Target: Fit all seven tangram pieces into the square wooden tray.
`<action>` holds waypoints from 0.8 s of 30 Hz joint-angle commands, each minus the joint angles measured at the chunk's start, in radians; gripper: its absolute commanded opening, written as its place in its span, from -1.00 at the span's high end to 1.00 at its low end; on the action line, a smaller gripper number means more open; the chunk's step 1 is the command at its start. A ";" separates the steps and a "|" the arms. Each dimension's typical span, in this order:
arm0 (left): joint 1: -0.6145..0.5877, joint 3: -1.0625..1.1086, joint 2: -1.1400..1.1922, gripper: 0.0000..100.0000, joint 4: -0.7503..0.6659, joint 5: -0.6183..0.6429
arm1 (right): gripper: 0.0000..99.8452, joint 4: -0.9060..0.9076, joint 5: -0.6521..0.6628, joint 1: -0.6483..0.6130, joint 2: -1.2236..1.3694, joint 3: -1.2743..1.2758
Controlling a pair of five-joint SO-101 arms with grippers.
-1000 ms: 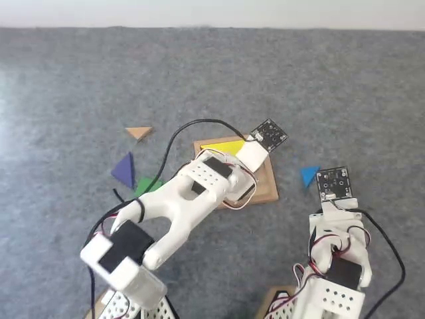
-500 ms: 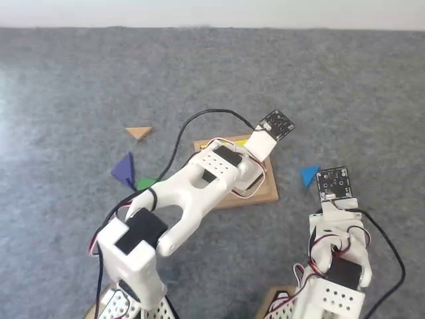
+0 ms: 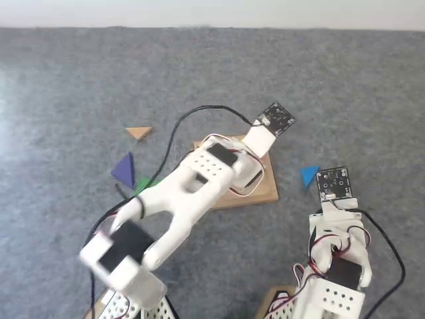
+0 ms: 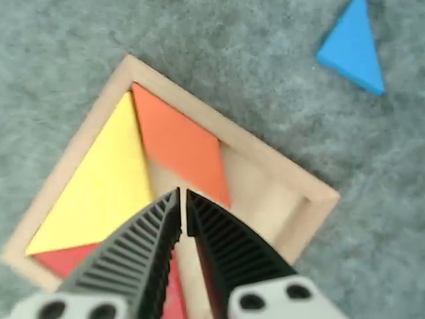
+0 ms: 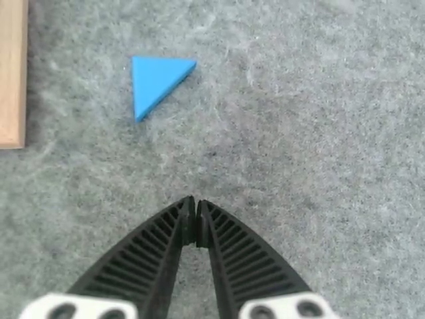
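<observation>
Quick status from my end. The left gripper [image 4: 182, 199] hangs right over the wooden tray [image 4: 232, 131], jaws pinched to a thin slit with nothing between them. The right gripper [image 5: 194, 203] sits off the tray's corner on the bare felt, jaws pressed together, also carrying nothing.

Inside the tray I count three pieces: the yellow triangle [image 4: 99, 193] along one rim, the orange parallelogram [image 4: 179, 143] tucked beside it against the next rim, and a red piece [image 4: 66, 259] past the yellow one at the tray's near corner. The light blue triangle [image 5: 156, 80] lies outside the tray on the right arm's side, near but not touching. On the tray's far side from that are the dark blue triangle [image 3: 124, 169], a green piece [image 3: 143, 184] and the tan triangle [image 3: 139, 132], all well clear of it. So by my count four to go.

What worries me:
- Those left tips hang above the seam next to the orange piece. I can't tell how high they are, and if they're low, any sideways move could drag it out of place or tip it up onto the yellow.
- The tray just sits on felt, so a shove could slide or turn it.
- The left arm hides most of the tray in the high view, so a bad fit is easy to miss.
- If the right arm brings the light blue one in while the left is parked over the tray, they could bump.
</observation>
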 commanded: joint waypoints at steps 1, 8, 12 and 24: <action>-0.069 0.101 -0.253 0.97 0.012 0.064 | 0.98 0.007 0.009 -0.008 -0.012 0.018; -0.523 0.062 -0.327 0.87 0.127 0.109 | 0.98 0.008 0.035 -0.008 -0.002 0.018; -0.629 0.010 -0.224 0.82 0.140 0.256 | 0.98 0.030 0.049 -0.008 -0.008 0.018; -0.634 -0.268 0.229 0.81 0.157 0.735 | 0.98 0.024 0.044 -0.008 -0.010 0.018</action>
